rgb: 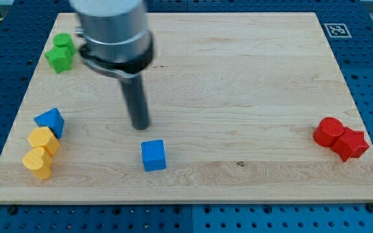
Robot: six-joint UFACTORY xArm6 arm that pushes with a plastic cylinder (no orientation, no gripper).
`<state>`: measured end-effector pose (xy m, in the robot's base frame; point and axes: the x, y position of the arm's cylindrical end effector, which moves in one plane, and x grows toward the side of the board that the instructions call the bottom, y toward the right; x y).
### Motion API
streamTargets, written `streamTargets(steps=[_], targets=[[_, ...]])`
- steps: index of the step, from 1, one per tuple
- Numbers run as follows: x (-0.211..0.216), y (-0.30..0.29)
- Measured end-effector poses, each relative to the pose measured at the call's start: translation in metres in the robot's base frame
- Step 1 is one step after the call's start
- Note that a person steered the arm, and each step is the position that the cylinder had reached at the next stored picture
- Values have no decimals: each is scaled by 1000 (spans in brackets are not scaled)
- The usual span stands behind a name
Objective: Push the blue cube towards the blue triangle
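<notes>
Camera view.

Desk [251,71]: pale wooden board on a blue perforated base; a black-and-white marker tag [337,30] sits at its corner toward the view's top right.

Landmark, blue cube [153,155]: lies flat on the desk, toward the view's bottom, left of centre, touching no other block.

My tip [140,127]: lower end of a dark rod hanging from a grey cylindrical mount. It stands just above the blue cube in the view, slightly to its left, with a narrow strip of bare wood between them; not touching. No hand is fitted, so there is no spread or pinch to report.

Blue triangle [50,121]: well to the left of the blue cube and a little higher in the view, near the desk's left edge.

Two yellow blocks [40,151]: rounded shapes, stacked in a line just below the blue triangle, the upper one touching it; far left of the blue cube.

Two green blocks [60,53]: pressed together, far up and left of the blue cube.

Two red blocks [340,138]: pressed together, far right of the blue cube, at nearly its height.
</notes>
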<state>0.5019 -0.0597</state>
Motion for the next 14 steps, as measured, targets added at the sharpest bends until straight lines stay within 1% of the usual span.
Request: streamTargets(steps=[1,2,4,6,7,9,11,12,13,14], targets=[[1,15],[14,44],[72,50],[115,48],[105,43],[30,2],[-13,-48],[-6,-20],[50,14],[87,9]])
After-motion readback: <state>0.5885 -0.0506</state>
